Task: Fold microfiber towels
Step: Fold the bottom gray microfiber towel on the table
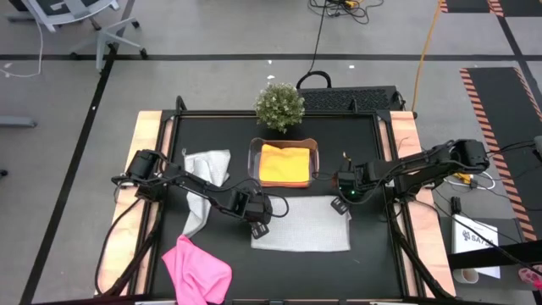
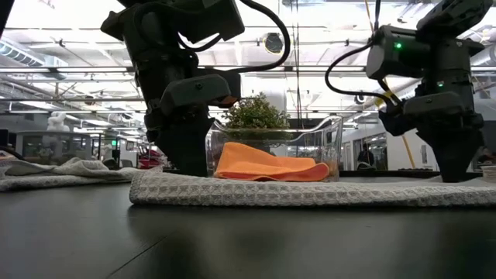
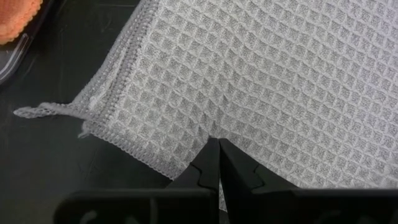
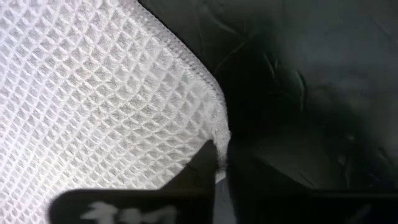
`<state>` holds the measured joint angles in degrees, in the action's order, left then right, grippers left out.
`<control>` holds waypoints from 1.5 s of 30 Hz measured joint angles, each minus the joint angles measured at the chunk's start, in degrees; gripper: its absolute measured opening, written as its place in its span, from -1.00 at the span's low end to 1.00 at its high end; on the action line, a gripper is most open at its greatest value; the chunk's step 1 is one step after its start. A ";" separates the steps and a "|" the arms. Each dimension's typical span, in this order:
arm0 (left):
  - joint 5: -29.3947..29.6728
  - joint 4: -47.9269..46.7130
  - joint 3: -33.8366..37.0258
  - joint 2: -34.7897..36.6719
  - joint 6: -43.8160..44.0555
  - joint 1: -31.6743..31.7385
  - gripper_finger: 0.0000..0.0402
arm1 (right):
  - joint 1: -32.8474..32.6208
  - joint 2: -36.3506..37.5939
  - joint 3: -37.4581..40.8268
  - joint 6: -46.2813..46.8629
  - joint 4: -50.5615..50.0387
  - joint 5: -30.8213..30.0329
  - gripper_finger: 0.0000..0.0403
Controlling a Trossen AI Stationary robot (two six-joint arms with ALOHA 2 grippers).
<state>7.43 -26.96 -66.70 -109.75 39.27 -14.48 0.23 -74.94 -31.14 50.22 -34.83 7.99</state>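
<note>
A light grey waffle towel (image 1: 301,230) lies spread flat at the table's middle. My left gripper (image 1: 258,222) is shut at its left edge and my right gripper (image 1: 343,203) is shut at its far right corner. In the low view both grippers point down at the towel (image 2: 310,190). A second grey towel (image 1: 206,174) lies crumpled at the left. A pink towel (image 1: 196,269) lies bunched at the near left. An orange towel (image 1: 284,163) rests inside a clear tub (image 1: 315,152) behind the flat towel. My left gripper pinches the flat towel's left edge (image 3: 198,144) between its two fingers, a short way from the far left corner (image 3: 43,112). The fingers come from above, slanting down. The cloth around them lies flat on the table. My right gripper pinches the flat towel's far right corner (image 4: 219,144) between its two fingers, from above. A sliver of cloth shows between the fingers. The towel (image 4: 93,99) lies flat beside them.
A small potted plant (image 1: 279,106) stands at the far edge behind the tub. Wooden rails (image 1: 148,135) run along the table's left and right sides. Bare black table (image 1: 364,267) lies near the front right.
</note>
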 joint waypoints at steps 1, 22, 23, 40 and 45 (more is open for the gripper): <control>0.01 0.00 0.00 0.00 0.00 0.00 -0.96 | 0.00 -0.02 0.00 -0.07 0.25 -0.19 -0.95; 0.08 0.11 0.00 0.00 -0.59 0.00 -0.96 | 0.50 5.88 -4.86 6.10 -1.50 6.70 -1.00; 0.09 0.11 0.00 0.00 -0.57 -0.02 -0.96 | 0.50 5.84 -5.63 6.10 -1.40 6.79 -1.00; 0.50 0.29 0.00 0.00 -5.00 0.57 -0.96 | 0.50 5.82 -14.05 12.36 11.97 8.55 -1.00; 1.41 0.97 0.02 -0.02 -5.91 0.69 -0.96 | 0.00 1.66 -14.12 14.84 19.19 8.48 -1.00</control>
<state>8.84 -25.99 -66.67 -109.78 33.35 -13.79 0.23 -73.28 -45.25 65.05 -15.64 16.46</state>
